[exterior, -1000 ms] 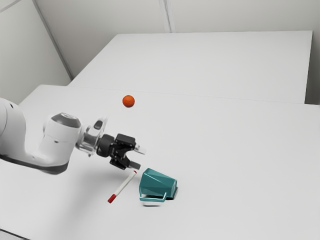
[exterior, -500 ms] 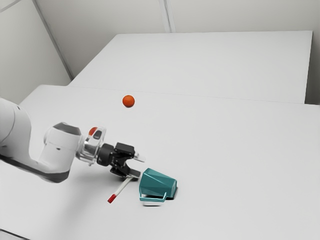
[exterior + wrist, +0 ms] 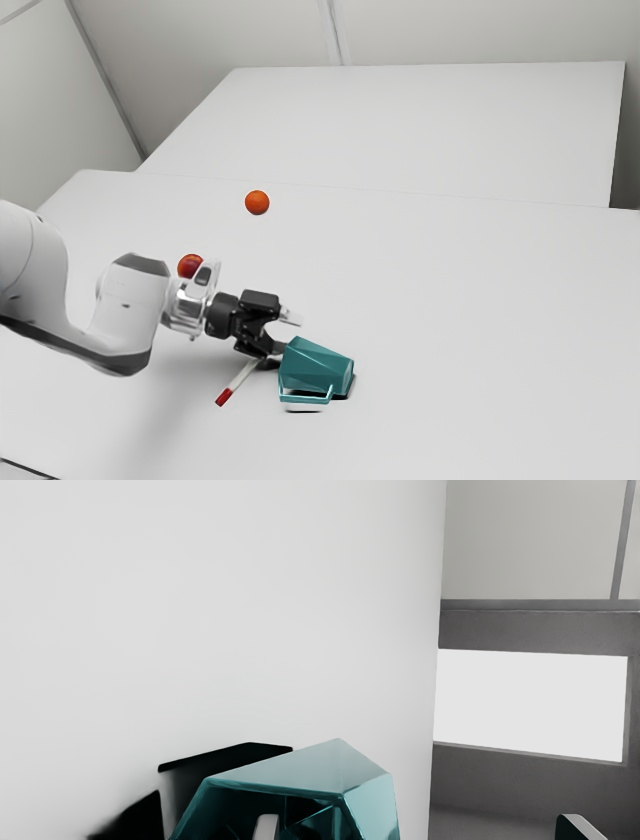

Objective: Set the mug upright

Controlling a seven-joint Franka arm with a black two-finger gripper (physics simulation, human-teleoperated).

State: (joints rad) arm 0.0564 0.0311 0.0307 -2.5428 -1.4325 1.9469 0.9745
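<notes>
Having moved closer to the mug, the tool has its fingers wide apart, holding nothing, one at the mug's open mouth. The mug lies on its side on the surface, beside the pen; righting it is left to do.

white tables, pale walls, bright white panel

- I see a teal, faceted mug.
- It lies on its side on the table.
- Its mouth faces the exterior view's left, its handle toward that camera.
</notes>
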